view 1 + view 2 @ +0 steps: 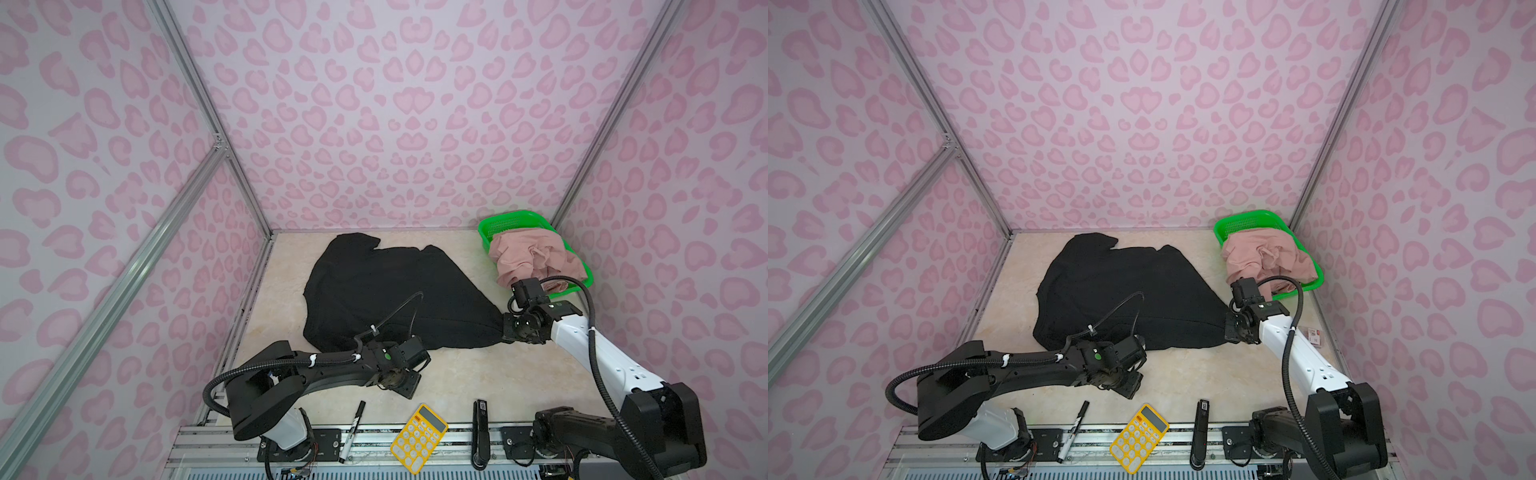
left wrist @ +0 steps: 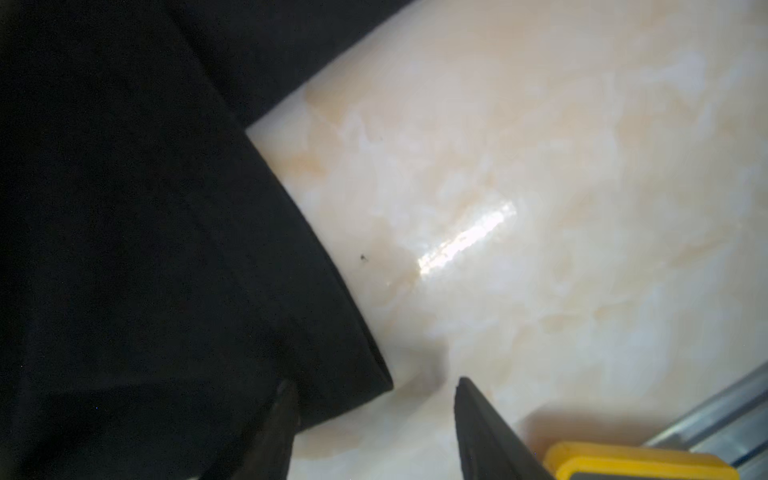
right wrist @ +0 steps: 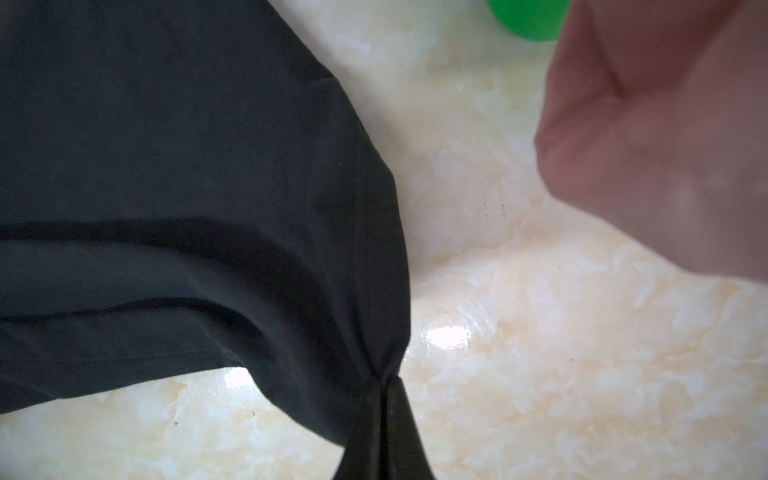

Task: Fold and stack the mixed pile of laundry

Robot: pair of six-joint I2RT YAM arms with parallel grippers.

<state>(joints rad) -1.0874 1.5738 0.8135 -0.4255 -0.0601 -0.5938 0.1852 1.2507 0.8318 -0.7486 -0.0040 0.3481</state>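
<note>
Corner of black garment (image 1: 386,291) is clamped by right gripper (image 3: 384,386), lower centre of frame; left gripper (image 2: 374,384) fingers are spread apart at hem.

1. Pink leopard-spot paper covers the back wall (image 1: 415,124), the left wall (image 1: 83,187) and the right wall (image 1: 706,166) that box in my workspace.
2. Silver aluminium struts (image 1: 200,95) run up the corners. A diagonal brace (image 1: 124,276) crosses the left side.
3. The tabletop (image 1: 478,374) beneath me is glossy cream with a marble pattern, veined in pale orange.
4. A grooved metal rail (image 1: 374,434) edges its near side.
5. Light leaves a bright glint (image 2: 465,239) on the surface, caught in the left wrist view.
</note>
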